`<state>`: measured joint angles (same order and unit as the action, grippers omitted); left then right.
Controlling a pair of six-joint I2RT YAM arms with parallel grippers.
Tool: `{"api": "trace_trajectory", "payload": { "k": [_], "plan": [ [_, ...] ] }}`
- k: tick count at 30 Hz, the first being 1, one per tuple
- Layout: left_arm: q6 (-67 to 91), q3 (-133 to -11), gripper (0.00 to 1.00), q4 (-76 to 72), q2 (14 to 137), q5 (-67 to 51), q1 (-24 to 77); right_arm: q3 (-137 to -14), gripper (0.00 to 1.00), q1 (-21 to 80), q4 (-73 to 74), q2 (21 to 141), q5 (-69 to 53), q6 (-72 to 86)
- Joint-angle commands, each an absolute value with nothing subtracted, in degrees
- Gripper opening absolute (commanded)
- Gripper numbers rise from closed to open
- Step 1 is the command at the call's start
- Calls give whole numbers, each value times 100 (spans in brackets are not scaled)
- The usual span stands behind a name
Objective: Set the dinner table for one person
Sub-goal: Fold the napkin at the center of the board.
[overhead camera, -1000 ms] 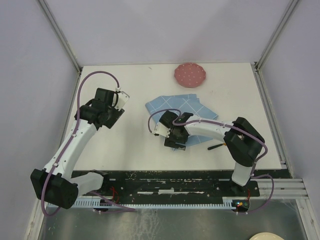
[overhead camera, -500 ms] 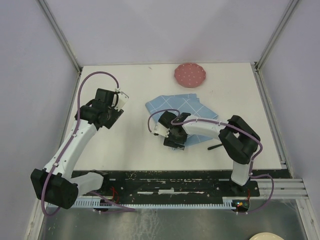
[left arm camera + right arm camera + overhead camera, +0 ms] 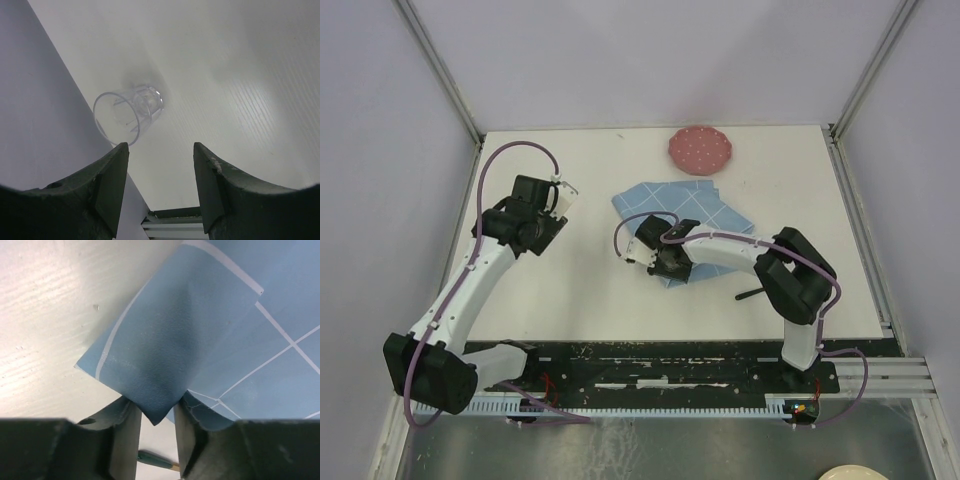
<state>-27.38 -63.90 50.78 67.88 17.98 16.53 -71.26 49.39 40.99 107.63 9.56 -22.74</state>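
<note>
The right gripper [image 3: 155, 412] jaws are pinching just the folded corner tip of the placemat [image 3: 175, 340] on the tabletop [image 3: 585, 290] spreading under the right arm, so any pull is risking slippage or bunching, while the left gripper [image 3: 159, 170] jaws are hanging spread before the cup [image 3: 129, 116].

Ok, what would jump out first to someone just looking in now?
The blue grid placemat in the middle of the dinner table, one folded corner pinched by the right gripper. Next, the pink dotted plate at the far edge. In the left wrist view, a clear cup sits by the side wall, ahead of the open left gripper.
</note>
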Motion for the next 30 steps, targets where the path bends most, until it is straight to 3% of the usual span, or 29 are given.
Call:
{"api": "trace_trajectory", "payload": {
  "k": [1,4,6,11,30],
  "plan": [
    [-3003,-6595,61,4964,6591,1885,1655,-7594,30,4915,4204,10786,830,-2132],
    [-3027,-6589,61,4975,6520,1898,1657,-7765,27,4909,4437,10739,784,-2064],
    [-3037,-6607,61,4965,6500,1892,1652,-7913,37,4913,4621,10709,787,-2006],
    [-3077,-6683,61,4912,6469,1876,1648,-8010,50,4913,4803,10624,914,-2052],
    [-3147,-6671,61,4939,6425,1913,1652,-7952,50,4913,4279,11240,1196,-2006]
  ]
}}
